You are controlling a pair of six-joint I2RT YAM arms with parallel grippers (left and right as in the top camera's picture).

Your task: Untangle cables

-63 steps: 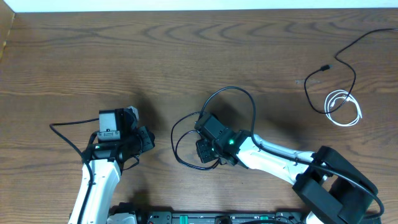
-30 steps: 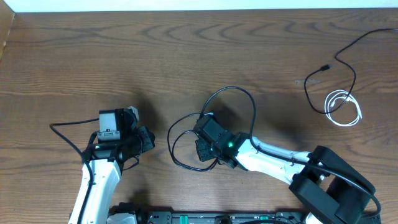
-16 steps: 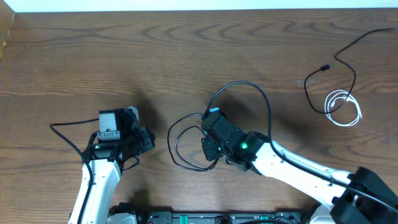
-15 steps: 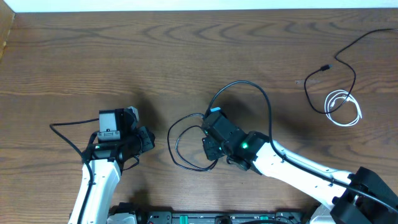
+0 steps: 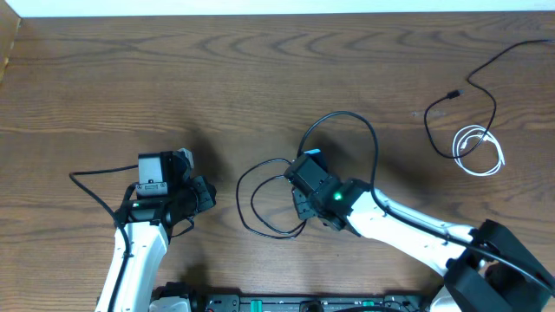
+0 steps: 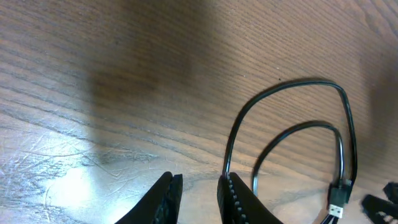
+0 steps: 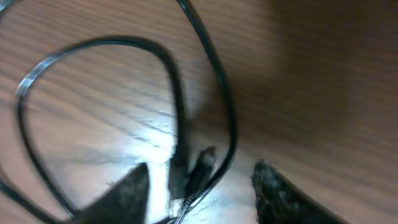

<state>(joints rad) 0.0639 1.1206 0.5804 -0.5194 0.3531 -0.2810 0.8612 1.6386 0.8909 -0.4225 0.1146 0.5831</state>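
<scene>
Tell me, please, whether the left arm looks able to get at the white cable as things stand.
Probably not: the white cable lies coiled far to the right, the left gripper sits far to the left, and the right arm lies between them.

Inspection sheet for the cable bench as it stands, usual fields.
Surface: wooden table, bare grain, no spills seen.
Job's things: one black cable in loose loops mid-table; second black cable and white cable overlapping near the far right corner.
Clutter: nothing seen.
Grippers: right gripper open over the looped cable's plug end, holding nothing; left gripper with jaws slightly apart, empty, beside the loops.
Cables: left arm's own wire loops through the air beside the arm.
Surroundings: white strip along the far edge; nothing else seen.
</scene>
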